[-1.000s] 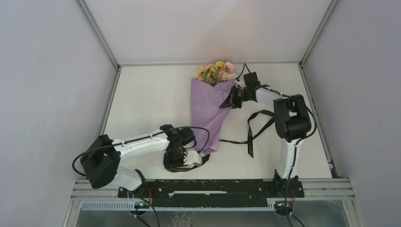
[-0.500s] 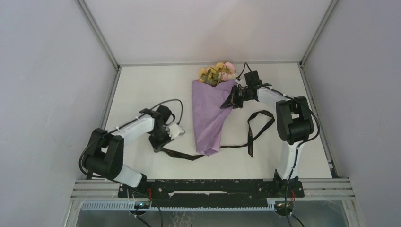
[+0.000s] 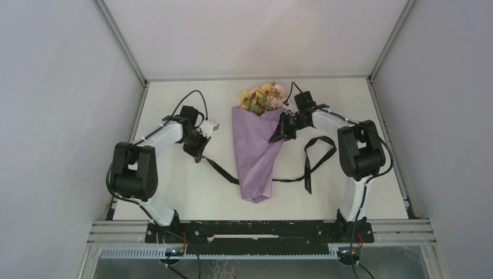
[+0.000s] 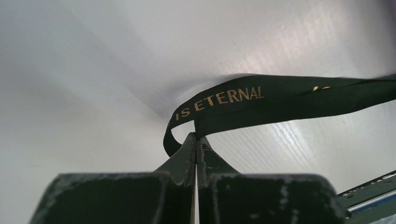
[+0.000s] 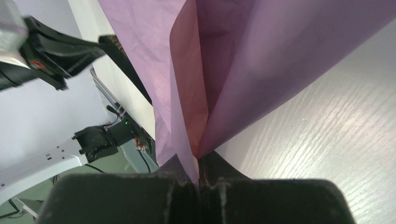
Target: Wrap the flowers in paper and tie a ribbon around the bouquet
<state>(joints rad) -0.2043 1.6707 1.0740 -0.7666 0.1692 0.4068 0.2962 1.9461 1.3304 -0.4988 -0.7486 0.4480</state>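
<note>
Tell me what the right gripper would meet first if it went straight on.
The paper: the right gripper is shut on its edge, so it would likely press into the bouquet.

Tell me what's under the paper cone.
The black ribbon slips under the paper cone on its left edge and reappears on the right. The stretch between, and the flower stems inside, are covered.

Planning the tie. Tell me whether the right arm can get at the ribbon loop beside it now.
Probably not yet. The ribbon loop lies uncovered on the table close by, but the right tool is shut on the edge of the paper and must release it first.
</note>
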